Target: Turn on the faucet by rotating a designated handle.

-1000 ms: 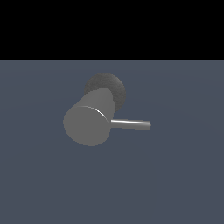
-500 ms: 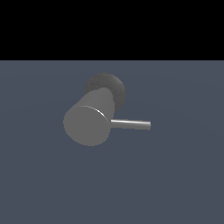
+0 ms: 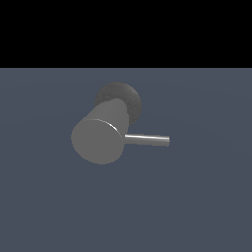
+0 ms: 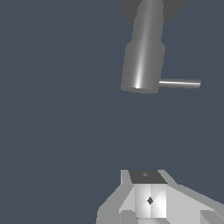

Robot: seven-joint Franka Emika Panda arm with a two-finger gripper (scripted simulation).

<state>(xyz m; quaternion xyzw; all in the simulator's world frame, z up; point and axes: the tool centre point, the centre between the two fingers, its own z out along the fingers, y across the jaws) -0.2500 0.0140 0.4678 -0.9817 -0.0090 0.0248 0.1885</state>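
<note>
The faucet (image 3: 98, 140) is a thick grey cylinder with a flat round end, rising from a dark speckled round base (image 3: 123, 96). Its handle (image 3: 147, 140), a thin shiny rod, sticks out toward the exterior view's right. The wrist view shows the faucet (image 4: 142, 61) and its handle (image 4: 180, 83) some way ahead of my gripper (image 4: 149, 183). The white fingers (image 4: 141, 199) meet along a centre seam with nothing between them. They touch neither the faucet nor the handle. My gripper does not appear in the exterior view.
A flat blue-grey floor (image 3: 197, 206) surrounds the faucet on all sides. A black band fills the upper part of the exterior view.
</note>
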